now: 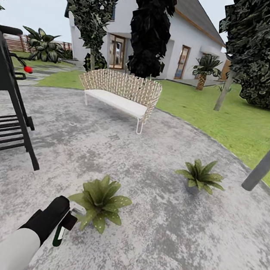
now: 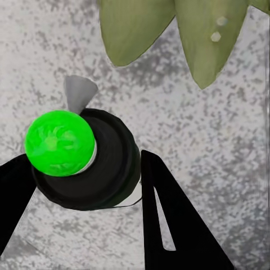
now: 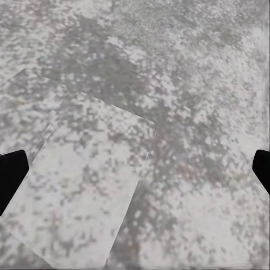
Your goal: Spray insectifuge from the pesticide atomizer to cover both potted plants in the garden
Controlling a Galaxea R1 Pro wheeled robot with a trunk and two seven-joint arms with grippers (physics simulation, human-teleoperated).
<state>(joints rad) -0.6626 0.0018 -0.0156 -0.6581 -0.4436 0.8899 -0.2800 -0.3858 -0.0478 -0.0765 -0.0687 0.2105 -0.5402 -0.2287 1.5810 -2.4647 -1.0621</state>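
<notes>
- Head view showed your left claw [image 1: 65,224] low over the round stone patio [image 1: 144,241], closed on the pesticide atomizer [image 1: 60,235], whose dark bottle hung down between the fingers.
- Left wrist view put the atomizer [image 2: 84,169] squarely between the two black fingers [image 2: 169,225], which pressed against its sides; a bright green blob sat on it and its pale spray head pointed toward the leaves above.
- The nearer potted plant [image 1: 100,201] stood just beside that claw, its leaves almost touching the bottle.
- The second potted plant [image 1: 199,176] sat well apart, nearer the grey bollard lamp [image 1: 267,161].
- Your right claw [image 3: 135,169] was spread wide, gripping nothing, with bare patio stone between its fingertips.
- A wicker sofa [image 1: 122,93] stood beyond both plants.
</notes>
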